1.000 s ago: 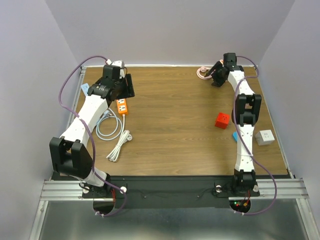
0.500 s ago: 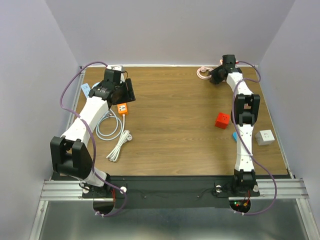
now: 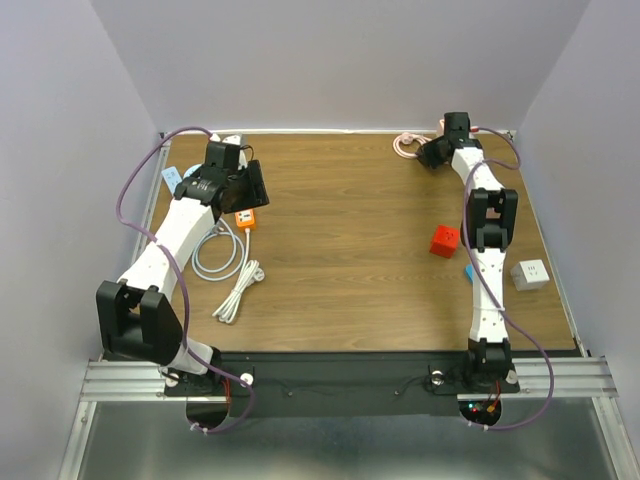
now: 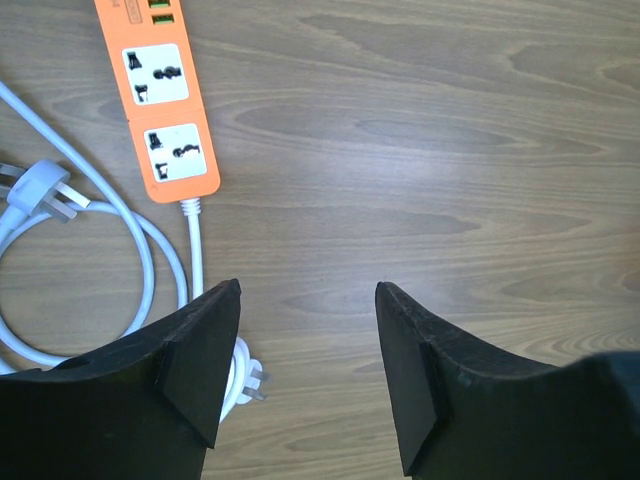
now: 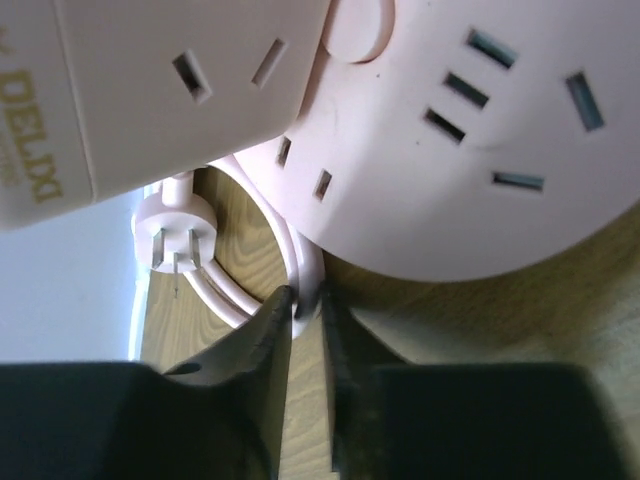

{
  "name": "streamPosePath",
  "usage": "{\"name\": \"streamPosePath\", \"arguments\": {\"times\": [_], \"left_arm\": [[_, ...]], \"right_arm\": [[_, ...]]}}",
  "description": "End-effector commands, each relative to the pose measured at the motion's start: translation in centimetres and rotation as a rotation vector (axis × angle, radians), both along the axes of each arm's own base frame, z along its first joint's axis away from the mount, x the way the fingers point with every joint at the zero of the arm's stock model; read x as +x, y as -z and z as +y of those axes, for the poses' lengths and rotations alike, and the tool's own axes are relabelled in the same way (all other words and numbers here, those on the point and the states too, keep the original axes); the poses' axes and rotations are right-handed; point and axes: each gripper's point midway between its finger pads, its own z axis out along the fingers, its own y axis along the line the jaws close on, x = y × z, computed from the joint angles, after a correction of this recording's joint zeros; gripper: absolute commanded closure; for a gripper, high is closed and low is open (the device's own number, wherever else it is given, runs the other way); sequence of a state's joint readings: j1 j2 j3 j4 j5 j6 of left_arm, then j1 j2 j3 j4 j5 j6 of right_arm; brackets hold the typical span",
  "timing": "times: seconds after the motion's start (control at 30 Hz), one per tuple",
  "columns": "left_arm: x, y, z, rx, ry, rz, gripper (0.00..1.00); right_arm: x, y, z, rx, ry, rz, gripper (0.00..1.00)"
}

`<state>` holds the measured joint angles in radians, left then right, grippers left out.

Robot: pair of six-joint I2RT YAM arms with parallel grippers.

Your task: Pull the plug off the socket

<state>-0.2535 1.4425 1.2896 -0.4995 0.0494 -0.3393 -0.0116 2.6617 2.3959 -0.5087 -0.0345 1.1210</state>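
Observation:
A round pink socket (image 5: 470, 150) lies at the table's far edge, also seen as a pink shape (image 3: 404, 145) in the top view. A cream block plug (image 5: 150, 90) sits against its left side. The socket's pink cable (image 5: 300, 265) runs down from it, and my right gripper (image 5: 305, 300) is shut on that cable. The cable's own pronged pink plug (image 5: 172, 232) lies loose on the left. My left gripper (image 4: 305, 300) hangs open over bare wood, just right of an orange power strip (image 4: 165, 100) with nothing plugged in.
A white coiled cable (image 4: 150, 250) with a white plug (image 4: 35, 192) lies by the orange strip. A red cube (image 3: 444, 241), a small blue piece (image 3: 469, 271) and a white cube socket (image 3: 530, 274) sit near the right arm. The back wall is close behind the pink socket.
My right gripper has closed onto the pink cable at the far edge. The left arm has shifted slightly nearer, covering more of the orange strip in the top view.

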Motion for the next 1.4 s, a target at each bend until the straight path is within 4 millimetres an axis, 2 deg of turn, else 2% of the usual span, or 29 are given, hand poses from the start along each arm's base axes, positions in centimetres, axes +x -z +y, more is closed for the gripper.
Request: {"name": "streamPosePath", "arguments": {"times": [0.0,0.07,0.13,0.2,0.23,0.27,0.3,0.33,0.37,0.4,0.43,0.47,0.5,0.53,0.6,0.63,0.73,0.77,0.83,0.87,0.93,0.97,1.07,1.2,1.23,1.33,1.37], "left_arm": [[-0.8,-0.6,-0.1,-0.015,0.010,-0.013,0.33],[-0.8,-0.6,-0.2,-0.019,0.015,-0.015,0.34],[-0.8,-0.5,-0.3,-0.026,0.022,-0.016,0.34],[-0.7,-0.7,-0.4,-0.031,0.028,-0.028,0.34],[-0.7,-0.6,-0.6,-0.035,0.033,-0.027,0.34],[-0.7,-0.7,-0.7,-0.038,0.038,-0.029,0.35],[-0.6,-0.8,-0.9,-0.048,0.051,-0.037,0.35],[-0.4,-0.9,-1.1,-0.054,0.053,-0.045,0.35],[-0.4,-0.8,-1.2,-0.057,0.059,-0.043,0.35],[-0.2,-1.1,-1.3,-0.062,0.066,-0.056,0.36],[-0.2,-0.9,-1.5,-0.069,0.075,-0.053,0.36],[-0.1,-1.0,-1.6,-0.071,0.080,-0.057,0.36],[0.1,-0.9,-1.8,-0.076,0.086,-0.063,0.36],[0.1,-0.8,-2.0,-0.082,0.100,-0.061,0.36],[0.2,-0.6,-2.3,-0.090,0.113,-0.061,0.37],[0.2,-0.4,-2.5,-0.095,0.122,-0.059,0.37],[0.0,0.1,-2.8,-0.107,0.139,-0.055,0.37],[-0.1,0.1,-2.9,-0.110,0.145,-0.057,0.38],[-0.5,0.6,-3.1,-0.123,0.160,-0.049,0.38],[-0.7,1.0,-3.2,-0.128,0.166,-0.045,0.38],[-1.1,1.2,-3.7,-0.151,0.193,-0.043,0.38],[-1.2,1.3,-3.9,-0.157,0.203,-0.046,0.38],[-2.0,2.5,-4.7,-0.186,0.239,-0.020,0.39],[-3.4,4.9,-5.9,-0.227,0.286,0.027,0.40],[-3.9,5.3,-6.5,-0.237,0.303,0.039,0.40],[-4.8,6.5,-7.4,-0.247,0.324,0.062,0.40],[-5.0,6.8,-7.6,-0.250,0.327,0.066,0.40]], "right_arm": [[-0.9,4.0,0.8,0.000,-0.018,0.077,0.93],[-1.3,4.1,1.0,0.005,-0.035,0.087,1.00],[-1.7,3.1,1.2,0.000,-0.059,0.081,1.00],[-3.0,3.3,1.8,0.011,-0.102,0.108,1.00],[-3.6,2.7,3.5,-0.004,-0.161,0.103,1.00],[-4.0,0.4,4.1,0.000,-0.197,0.074,1.00],[-5.5,1.1,4.6,-0.004,-0.226,0.109,0.99],[-7.2,0.2,5.7,-0.014,-0.280,0.116,1.00],[-7.1,-2.2,6.3,-0.021,-0.306,0.073,1.00],[-9.0,-0.9,6.8,-0.018,-0.334,0.119,1.00],[-10.4,-0.9,8.2,-0.019,-0.392,0.127,1.00],[-11.3,-1.5,8.9,-0.020,-0.425,0.124,1.00],[-12.3,-2.9,9.8,-0.023,-0.462,0.104,0.99],[-14.8,-1.6,11.6,-0.014,-0.543,0.146,1.00],[-17.4,-1.1,13.6,0.006,-0.634,0.169,1.00],[-20.0,-0.8,15.7,0.032,-0.725,0.188,1.00],[-24.2,-0.8,18.5,0.061,-0.867,0.206,1.00],[-27.3,0.6,19.7,0.059,-0.931,0.251,1.00],[-30.3,0.9,21.0,0.047,-1.007,0.272,1.00],[-33.0,0.8,22.1,0.038,-1.067,0.283,1.00],[-35.9,0.9,23.0,0.031,-1.122,0.305,1.00],[-38.5,1.1,23.6,0.019,-1.161,0.328,1.00],[-42.5,0.5,25.1,-0.014,-1.228,0.335,1.00],[-47.5,1.3,25.6,-0.050,-1.287,0.390,1.00],[-49.3,1.9,25.2,-0.051,-1.309,0.425,1.00],[-51.0,2.4,24.1,-0.080,-1.317,0.451,1.00],[-50.9,2.1,23.9,-0.094,-1.312,0.435,0.93]]}}
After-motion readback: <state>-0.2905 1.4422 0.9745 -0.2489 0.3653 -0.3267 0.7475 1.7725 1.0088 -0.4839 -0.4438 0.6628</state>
